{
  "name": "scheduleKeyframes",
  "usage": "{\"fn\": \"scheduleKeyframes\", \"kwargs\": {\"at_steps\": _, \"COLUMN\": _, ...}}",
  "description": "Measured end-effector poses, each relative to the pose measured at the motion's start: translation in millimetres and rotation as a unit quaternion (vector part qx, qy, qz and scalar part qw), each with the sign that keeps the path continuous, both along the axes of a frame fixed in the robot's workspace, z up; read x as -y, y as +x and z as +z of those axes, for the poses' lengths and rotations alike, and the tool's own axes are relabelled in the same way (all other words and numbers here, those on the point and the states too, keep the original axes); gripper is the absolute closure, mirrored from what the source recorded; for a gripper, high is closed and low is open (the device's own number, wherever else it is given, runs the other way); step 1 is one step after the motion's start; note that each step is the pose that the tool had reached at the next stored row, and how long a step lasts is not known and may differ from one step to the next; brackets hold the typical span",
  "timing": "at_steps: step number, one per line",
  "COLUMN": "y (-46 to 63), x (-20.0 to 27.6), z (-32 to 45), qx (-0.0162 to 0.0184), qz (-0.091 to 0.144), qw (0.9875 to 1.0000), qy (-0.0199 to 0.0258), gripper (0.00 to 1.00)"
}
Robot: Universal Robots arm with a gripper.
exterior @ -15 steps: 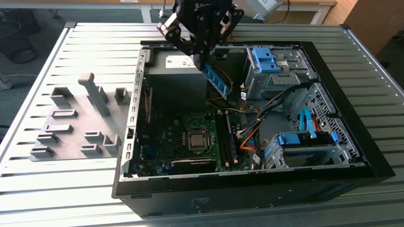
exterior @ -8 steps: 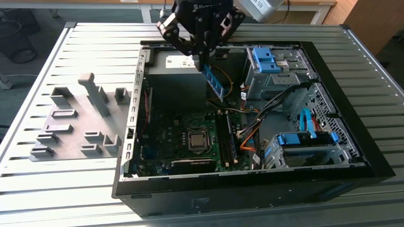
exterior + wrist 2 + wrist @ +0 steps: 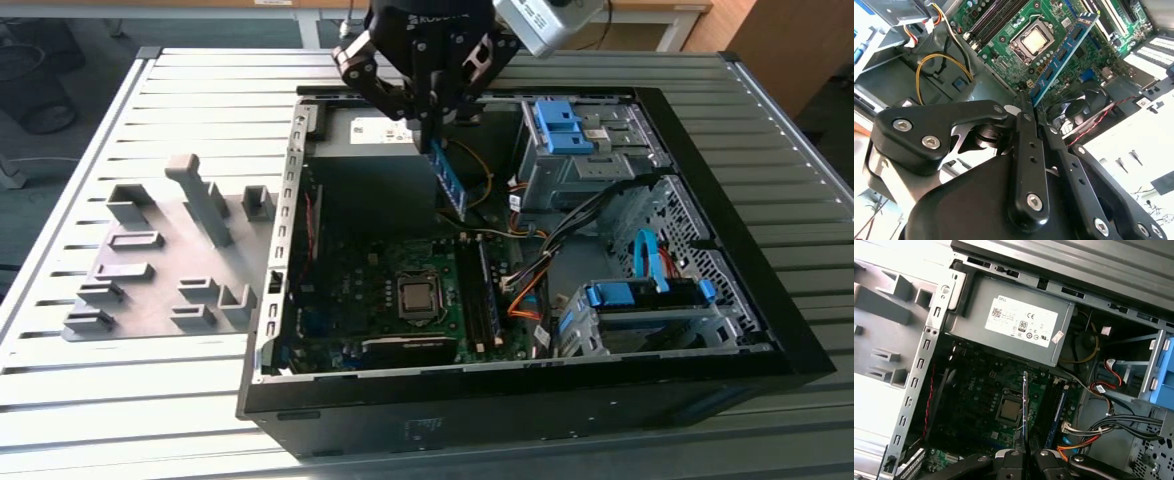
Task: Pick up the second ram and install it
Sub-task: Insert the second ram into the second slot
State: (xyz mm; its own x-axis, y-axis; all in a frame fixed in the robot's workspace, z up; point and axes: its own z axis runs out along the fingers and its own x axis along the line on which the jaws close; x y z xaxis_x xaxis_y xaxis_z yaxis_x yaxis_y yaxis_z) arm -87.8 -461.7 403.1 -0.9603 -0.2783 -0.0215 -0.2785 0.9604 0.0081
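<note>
On the exterior view's left sit grey plastic blocks (image 3: 167,265); moving right, over the open computer case (image 3: 787,340), the gripper (image 3: 434,125) has its jaws clamped on the second ram (image 3: 449,178), hanging edge-down above the motherboard (image 3: 387,290). If it's tilted or off the slot line, I'd expect it to jam or bend

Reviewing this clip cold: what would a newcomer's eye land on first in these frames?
First, the black gripper hanging over the open computer case, shut on the second ram, a thin blue strip held above the motherboard. In the second wrist view the strip juts out past the processor socket. On the exterior view's left, a grey fixture plate with plastic blocks lies on the slatted table.
</note>
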Motion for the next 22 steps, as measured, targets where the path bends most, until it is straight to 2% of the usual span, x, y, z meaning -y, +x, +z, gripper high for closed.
{"fn": "scheduleKeyframes", "kwargs": {"at_steps": 4, "y": 3.4, "x": 0.0, "z": -1.6, "qx": 0.0000, "qz": -0.008, "qw": 1.0000, "qy": 0.0000, "gripper": 0.86}}
{"fn": "scheduleKeyframes", "kwargs": {"at_steps": 7, "y": 3.6, "x": -0.2, "z": -3.1, "qx": -0.0001, "qz": -0.024, "qw": 0.9997, "qy": -0.0001, "gripper": 0.86}}
{"fn": "scheduleKeyframes", "kwargs": {"at_steps": 13, "y": 3.6, "x": -0.3, "z": -5.1, "qx": -0.0001, "qz": -0.065, "qw": 0.9979, "qy": -0.0002, "gripper": 0.86}}
{"fn": "scheduleKeyframes", "kwargs": {"at_steps": 22, "y": 3.6, "x": -0.3, "z": -5.3, "qx": -0.0001, "qz": -0.066, "qw": 0.9978, "qy": -0.0001, "gripper": 0.86}}
